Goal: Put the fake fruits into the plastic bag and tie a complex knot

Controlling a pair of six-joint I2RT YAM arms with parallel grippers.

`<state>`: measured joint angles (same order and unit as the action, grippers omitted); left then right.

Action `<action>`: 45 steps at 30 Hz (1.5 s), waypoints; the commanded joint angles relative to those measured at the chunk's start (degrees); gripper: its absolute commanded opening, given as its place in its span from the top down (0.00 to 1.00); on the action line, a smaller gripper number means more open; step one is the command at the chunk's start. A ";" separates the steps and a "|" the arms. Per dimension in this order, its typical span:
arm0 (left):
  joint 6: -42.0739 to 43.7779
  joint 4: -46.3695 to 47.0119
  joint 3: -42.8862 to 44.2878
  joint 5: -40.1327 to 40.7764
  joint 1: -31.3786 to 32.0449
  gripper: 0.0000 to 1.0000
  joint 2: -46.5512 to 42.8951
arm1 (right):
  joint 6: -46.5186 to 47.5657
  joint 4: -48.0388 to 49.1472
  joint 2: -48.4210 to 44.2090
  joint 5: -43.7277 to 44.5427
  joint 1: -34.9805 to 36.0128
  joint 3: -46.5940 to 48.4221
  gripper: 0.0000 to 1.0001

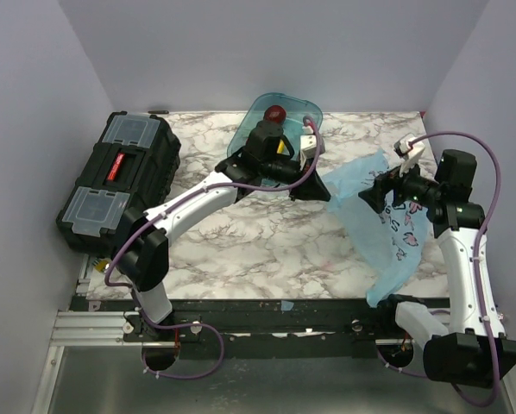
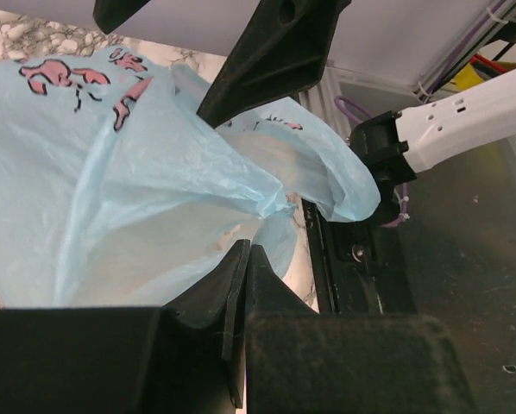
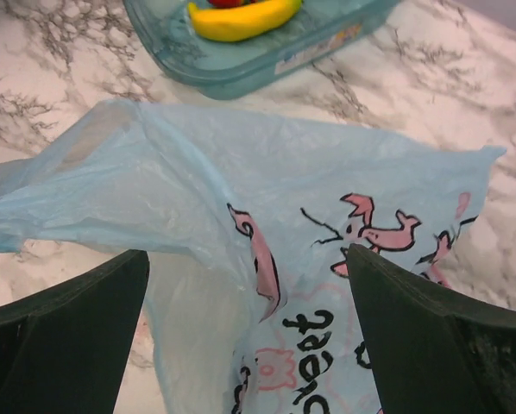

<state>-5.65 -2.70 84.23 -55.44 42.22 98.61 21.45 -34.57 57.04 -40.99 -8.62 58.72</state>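
The light-blue plastic bag with pink print lies on the marble table at the right. My left gripper is shut on its edge, as the left wrist view shows with the bag spreading from the tips. My right gripper is open just above the bag, and its fingers straddle the bag in the right wrist view. A yellow banana and a red round fruit lie in the teal tray. The green piece is out of view.
A black toolbox stands at the table's left. The teal tray sits at the back centre, behind the left arm. Purple walls enclose the table. The black front rail runs just past the bag.
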 commanded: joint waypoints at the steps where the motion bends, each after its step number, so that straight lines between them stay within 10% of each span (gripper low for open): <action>1: -3.01 0.47 3.97 -4.90 -0.10 1.00 0.87 | 9.26 4.06 -0.58 -9.66 0.72 1.56 0.00; 8: -4.18 -1.56 7.33 -7.09 -1.23 1.00 2.88 | 30.65 -6.49 1.13 -13.51 5.57 2.71 0.00; 18: -0.68 -8.22 11.06 -8.74 -1.77 1.00 4.25 | 28.53 10.15 9.75 -9.61 17.11 2.33 0.08; 23: -2.00 -10.66 15.90 -7.71 -4.87 1.00 6.42 | 33.37 4.05 11.99 -9.25 22.22 3.47 0.39; 28: 1.48 -17.55 22.64 -3.57 -8.11 1.00 8.05 | 25.63 7.62 14.61 -4.82 22.24 4.14 0.99; 34: 2.60 -18.86 21.04 7.93 -15.29 0.25 7.59 | 8.52 10.57 20.09 4.76 22.13 11.50 0.99; 45: 17.71 -38.03 39.67 42.17 -17.43 0.34 25.82 | -10.88 8.39 26.56 21.12 22.14 18.90 0.99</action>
<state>5.48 -29.06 116.38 -27.42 23.99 116.60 18.81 -24.18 82.65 -24.27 13.54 75.48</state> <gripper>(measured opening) 0.710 0.011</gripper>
